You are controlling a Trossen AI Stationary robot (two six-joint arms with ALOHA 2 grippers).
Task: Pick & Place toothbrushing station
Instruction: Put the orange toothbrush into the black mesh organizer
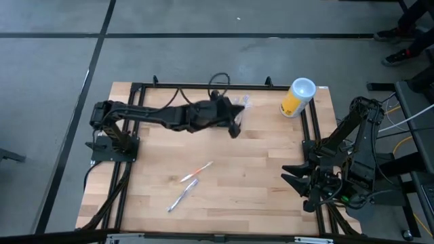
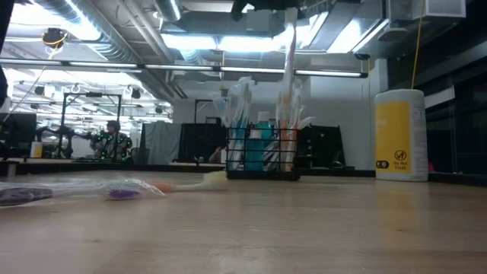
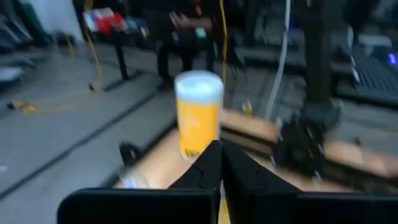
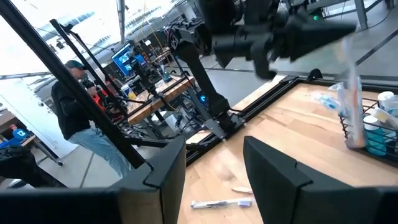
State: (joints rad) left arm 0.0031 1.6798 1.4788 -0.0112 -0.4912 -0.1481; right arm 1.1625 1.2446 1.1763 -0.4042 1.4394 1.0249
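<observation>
1. The left pincer (image 1: 235,127) is reached out over the far side of the tabletop (image 1: 258,183), above the toothbrushing station (image 2: 262,160).
2. Its two dark fingers (image 3: 214,171) are pressed together.
3. In the low view a wrapped toothbrush (image 2: 291,46) hangs straight down from the left pincer, just above the station. It looks pinched there, but the tips are cut off at the top of that view.
4. The toothbrushing station is a small black wire box. It stands upright near the far edge of the tabletop, with brushes and tubes sticking up out of it.
5. A yellow canister (image 1: 297,98) with a white lid stands near the far right corner, well apart from the station.
6. Two more toothbrushes (image 1: 190,183) lie flat in the middle of the tabletop, close to each other.
7. The right pincer (image 1: 298,177) waits at the right edge of the tabletop. Its fingers (image 4: 273,168) are spread apart and hold nothing.
8. A person (image 4: 78,118) in dark clothes shows in the room behind.
</observation>
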